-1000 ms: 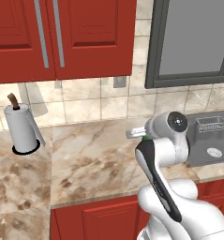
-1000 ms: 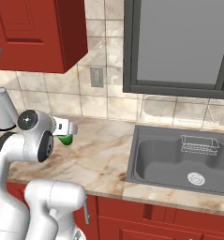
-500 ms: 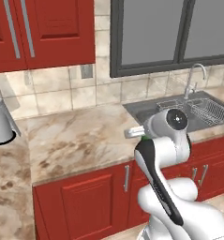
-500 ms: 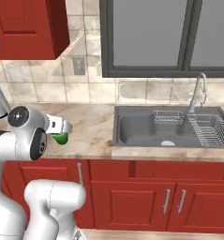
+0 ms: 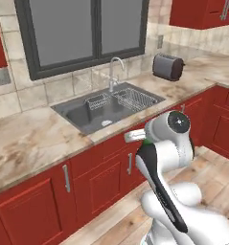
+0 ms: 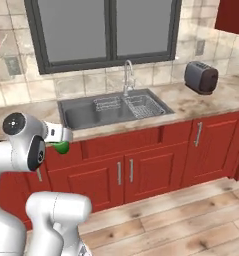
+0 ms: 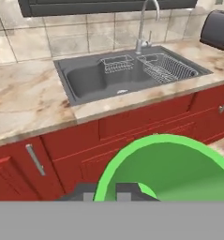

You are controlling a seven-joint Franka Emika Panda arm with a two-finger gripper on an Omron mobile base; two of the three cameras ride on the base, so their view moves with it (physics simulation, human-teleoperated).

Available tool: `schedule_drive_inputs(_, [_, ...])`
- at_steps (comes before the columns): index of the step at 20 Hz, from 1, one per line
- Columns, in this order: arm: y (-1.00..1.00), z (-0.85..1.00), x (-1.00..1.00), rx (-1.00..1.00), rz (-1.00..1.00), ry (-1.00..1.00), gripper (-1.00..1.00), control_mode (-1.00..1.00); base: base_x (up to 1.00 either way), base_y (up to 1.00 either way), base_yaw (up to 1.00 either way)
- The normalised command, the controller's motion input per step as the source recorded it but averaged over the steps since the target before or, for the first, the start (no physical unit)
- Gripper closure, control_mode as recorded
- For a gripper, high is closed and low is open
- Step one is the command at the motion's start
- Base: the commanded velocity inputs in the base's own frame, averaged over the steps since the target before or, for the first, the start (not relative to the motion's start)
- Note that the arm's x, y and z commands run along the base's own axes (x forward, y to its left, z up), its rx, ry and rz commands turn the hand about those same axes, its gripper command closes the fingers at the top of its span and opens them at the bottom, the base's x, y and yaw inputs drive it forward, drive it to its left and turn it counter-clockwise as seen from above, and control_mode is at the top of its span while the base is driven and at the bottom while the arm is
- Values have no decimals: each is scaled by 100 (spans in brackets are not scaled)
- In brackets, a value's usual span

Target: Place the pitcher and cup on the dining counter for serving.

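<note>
A marble counter [image 6: 191,102] runs across at 12 o'clock, a grey sink [image 7: 94,79] sunk in it, a dark toaster [image 6: 201,77] at 2 o'clock. The gripper [image 7: 111,190] is clenched on the cup's [image 7: 179,173] green rim, at 6 o'clock in the hand view.

The sink [image 6: 108,111] is set into the surface [image 6: 191,102], below the window [image 6: 108,30]. The faucet [image 6: 127,75] stands behind the sink. The toaster [image 6: 201,77] sits on the surface, right of the sink. The cup [image 6: 61,147] hangs at the end effector [image 6: 65,135], before the cabinets [image 6: 141,167].
</note>
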Motion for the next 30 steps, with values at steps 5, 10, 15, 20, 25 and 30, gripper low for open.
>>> schedule_drive_inputs(5, [0, 0, 0, 0, 0, 0, 100, 100, 0, -79, -70])
schedule_drive_inputs(10, [0, 0, 0, 0, 0, 0, 100, 100, 0, -85, -65])
schedule_drive_inputs(15, [0, 0, 0, 0, 0, 0, 100, 100, 0, -88, -65])
schedule_drive_inputs(20, [0, 0, 0, 0, 0, 0, 100, 100, 0, -86, -67])
schedule_drive_inputs(25, [0, 0, 0, 0, 0, 0, 100, 100, 7, -79, -65])
schedule_drive_inputs(30, [0, 0, 0, 0, 0, 0, 100, 100, 14, -79, -63])
